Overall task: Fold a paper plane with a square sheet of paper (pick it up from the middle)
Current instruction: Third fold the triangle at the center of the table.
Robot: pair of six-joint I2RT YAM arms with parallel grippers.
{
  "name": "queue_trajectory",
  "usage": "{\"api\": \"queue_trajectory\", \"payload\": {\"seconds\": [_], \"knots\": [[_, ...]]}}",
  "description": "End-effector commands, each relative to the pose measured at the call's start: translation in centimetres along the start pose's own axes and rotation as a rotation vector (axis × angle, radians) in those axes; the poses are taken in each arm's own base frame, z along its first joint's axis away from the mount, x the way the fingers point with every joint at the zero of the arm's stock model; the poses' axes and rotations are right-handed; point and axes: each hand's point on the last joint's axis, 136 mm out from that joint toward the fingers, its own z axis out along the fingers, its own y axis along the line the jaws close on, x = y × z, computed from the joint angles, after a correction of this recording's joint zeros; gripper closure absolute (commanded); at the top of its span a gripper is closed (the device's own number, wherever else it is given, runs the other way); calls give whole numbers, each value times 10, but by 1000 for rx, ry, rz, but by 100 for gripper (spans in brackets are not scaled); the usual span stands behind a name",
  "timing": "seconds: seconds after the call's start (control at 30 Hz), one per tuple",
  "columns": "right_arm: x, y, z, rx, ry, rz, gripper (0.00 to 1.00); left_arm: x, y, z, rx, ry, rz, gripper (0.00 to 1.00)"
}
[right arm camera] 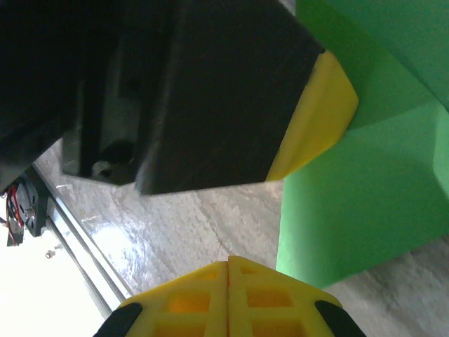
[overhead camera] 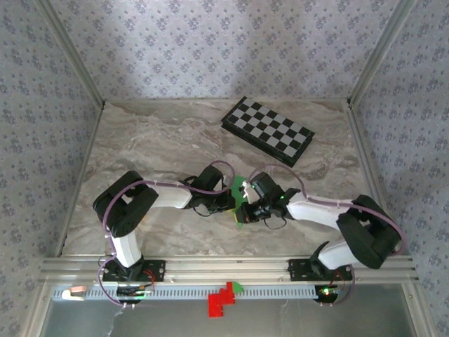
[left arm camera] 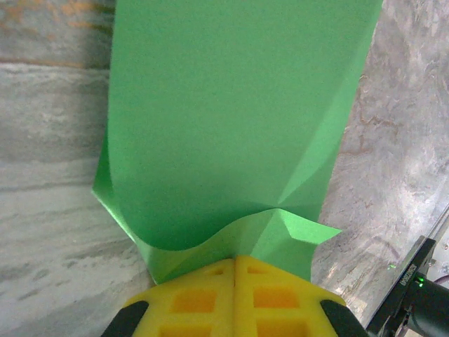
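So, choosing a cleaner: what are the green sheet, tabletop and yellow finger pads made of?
Green sheet: thin matte paper, holding sharp creases. Tabletop: glossy veined stone, or a marble-look laminate. Finger pads: matte yellow moulding with square pockets, probably plastic or rubber.

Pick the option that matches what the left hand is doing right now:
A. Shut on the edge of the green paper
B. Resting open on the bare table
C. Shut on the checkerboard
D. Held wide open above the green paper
A: in the left wrist view the left hand is shut on the near edge of the green paper, which buckles just above the pinch.
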Motion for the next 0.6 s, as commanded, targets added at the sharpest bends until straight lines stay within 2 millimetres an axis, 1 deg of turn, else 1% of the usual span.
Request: {"api": "queue_trajectory", "payload": {"seconds": [0.0,0.13,0.2,0.3,0.47,0.57], "knots": [[-9,4,6,-12,14,-30,93,18,65,8,-226,34,-64,99],[0,-15,14,35,55,-4,94,18,64,8,-225,36,-60,99],[12,-27,17,69,89,19,94,18,64,8,-225,36,-59,99],[31,-38,19,101,135,50,94,18,64,8,-227,34,-58,99],[61,-44,20,128,204,79,95,17,66,7,-238,30,-56,99],[72,-41,17,130,217,74,95,16,68,6,-248,27,-54,99]]}}
